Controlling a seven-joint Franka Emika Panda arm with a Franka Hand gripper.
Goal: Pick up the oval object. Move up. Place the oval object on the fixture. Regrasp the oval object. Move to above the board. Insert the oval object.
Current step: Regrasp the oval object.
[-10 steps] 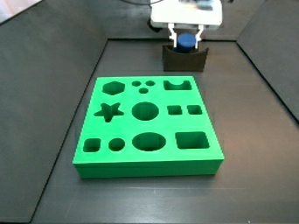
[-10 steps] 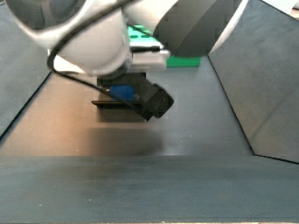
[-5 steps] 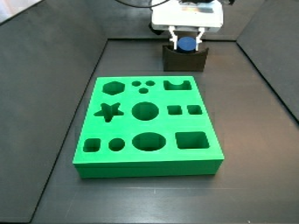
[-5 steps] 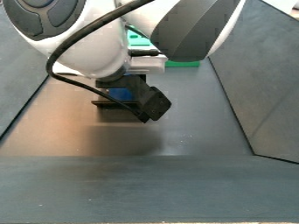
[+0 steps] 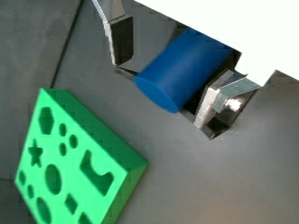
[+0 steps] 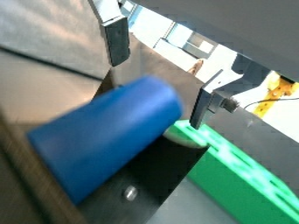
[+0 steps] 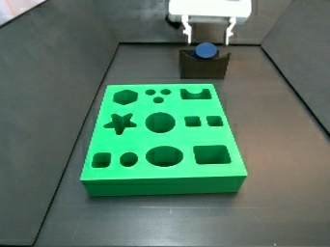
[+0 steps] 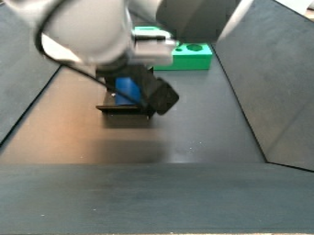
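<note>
The work surface is a flat, matte black floor (image 7: pixel 168 217), shown in both side views (image 8: pixel 147 161) and bare along its near edge. Dark grey walls rise from it on either side (image 7: pixel 49 92) (image 7: pixel 304 82) (they slope outward, forming a trough), and one wall fills the edge of a side view (image 8: pixel 280 92). A soft sheen lies on the floor.

Even, soft light, dark matte floor, nearby parts blurred in second wrist view, faint shadows perhaps.
</note>
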